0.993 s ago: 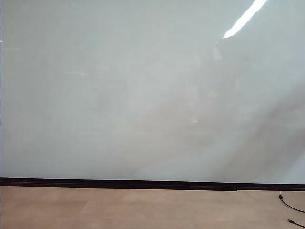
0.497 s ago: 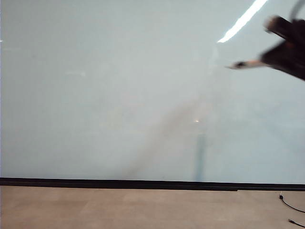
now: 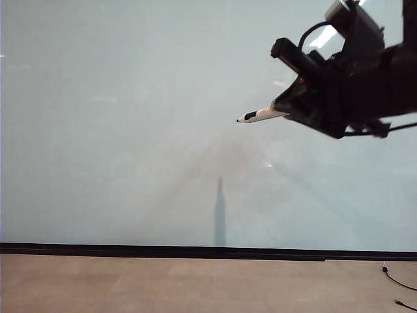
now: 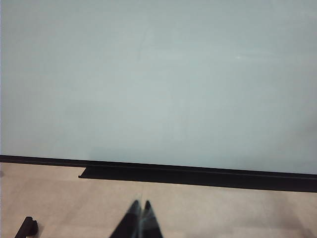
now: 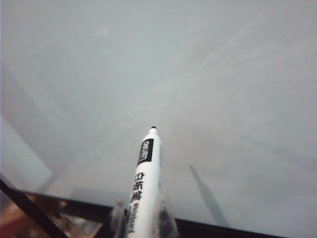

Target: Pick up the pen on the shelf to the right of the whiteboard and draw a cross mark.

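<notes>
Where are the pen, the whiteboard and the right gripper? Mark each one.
pen [image 5: 144, 188]: right wrist view, middle of its white barrel.
whiteboard [image 3: 117, 130]: exterior view, bare board surface.
right gripper [image 3: 287, 112]: exterior view, fingertips shut on the pen.
</notes>
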Tool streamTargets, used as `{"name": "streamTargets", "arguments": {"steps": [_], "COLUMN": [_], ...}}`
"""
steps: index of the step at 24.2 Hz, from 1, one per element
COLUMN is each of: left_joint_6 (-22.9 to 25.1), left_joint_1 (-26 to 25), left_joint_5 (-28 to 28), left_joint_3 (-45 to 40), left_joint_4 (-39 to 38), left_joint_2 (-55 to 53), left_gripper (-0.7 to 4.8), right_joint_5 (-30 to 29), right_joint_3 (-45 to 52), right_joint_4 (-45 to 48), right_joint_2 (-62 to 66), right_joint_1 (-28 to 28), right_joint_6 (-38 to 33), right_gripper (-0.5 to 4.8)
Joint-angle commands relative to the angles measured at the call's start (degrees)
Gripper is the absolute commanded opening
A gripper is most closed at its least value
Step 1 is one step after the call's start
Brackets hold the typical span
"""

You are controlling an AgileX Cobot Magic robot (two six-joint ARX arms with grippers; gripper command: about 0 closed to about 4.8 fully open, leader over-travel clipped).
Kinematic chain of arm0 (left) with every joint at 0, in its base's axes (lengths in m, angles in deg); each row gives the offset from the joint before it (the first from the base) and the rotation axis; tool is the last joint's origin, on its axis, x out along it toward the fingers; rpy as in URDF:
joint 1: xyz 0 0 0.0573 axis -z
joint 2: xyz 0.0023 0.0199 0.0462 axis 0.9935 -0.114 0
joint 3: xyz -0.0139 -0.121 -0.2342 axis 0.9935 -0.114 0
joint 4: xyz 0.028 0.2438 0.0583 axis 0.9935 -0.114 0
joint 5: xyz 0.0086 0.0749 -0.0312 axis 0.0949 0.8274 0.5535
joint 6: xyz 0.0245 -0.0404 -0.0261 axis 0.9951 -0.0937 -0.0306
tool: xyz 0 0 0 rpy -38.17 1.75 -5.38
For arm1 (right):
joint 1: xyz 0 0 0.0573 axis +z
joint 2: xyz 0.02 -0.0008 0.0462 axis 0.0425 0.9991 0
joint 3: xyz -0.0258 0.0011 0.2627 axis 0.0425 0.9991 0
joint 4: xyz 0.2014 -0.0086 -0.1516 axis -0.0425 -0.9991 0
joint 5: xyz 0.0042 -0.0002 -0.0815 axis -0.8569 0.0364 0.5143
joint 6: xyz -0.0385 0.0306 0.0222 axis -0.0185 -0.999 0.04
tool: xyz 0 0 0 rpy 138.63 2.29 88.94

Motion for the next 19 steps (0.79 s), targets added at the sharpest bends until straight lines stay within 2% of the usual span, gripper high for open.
{"name": "streamTargets", "arguments": {"steps": [1, 4, 7, 10, 19], "left_joint_6": [0.2, 0.2, 0.2, 0.3, 0.3], "left_joint_1": [0.0, 0.0, 0.0, 0.0, 0.0], "left_joint_5": [-0.2, -0.2, -0.2, -0.2, -0.2], "left_joint_3": [0.2, 0.2, 0.2, 0.2, 0.2], "left_joint_4": [0.4, 0.4, 0.4, 0.4, 0.4], "left_joint_2": [0.0, 0.0, 0.0, 0.0, 0.0], "left_gripper": [-0.05, -0.04, -0.05, -0.05, -0.04], "right_joint_5": [-0.5, -1.1, -0.8, -4.1, -12.5], "right_joint_3": [-0.5, -1.4, -1.6, -2.4, -5.1], "right_joint_4": [12.0, 12.1, 12.1, 12.1, 10.5], "right_joint_2": [5.8, 9.7, 10.2, 10.2, 10.6], "right_joint_1": [0.1, -0.3, -0.5, -2.6, -6.9], "right_joint_6": [-4.5, -7.3, -4.9, -1.9, 1.3], "right_gripper": [-0.09, -0.09, -0.09, -0.09, -0.09]}}
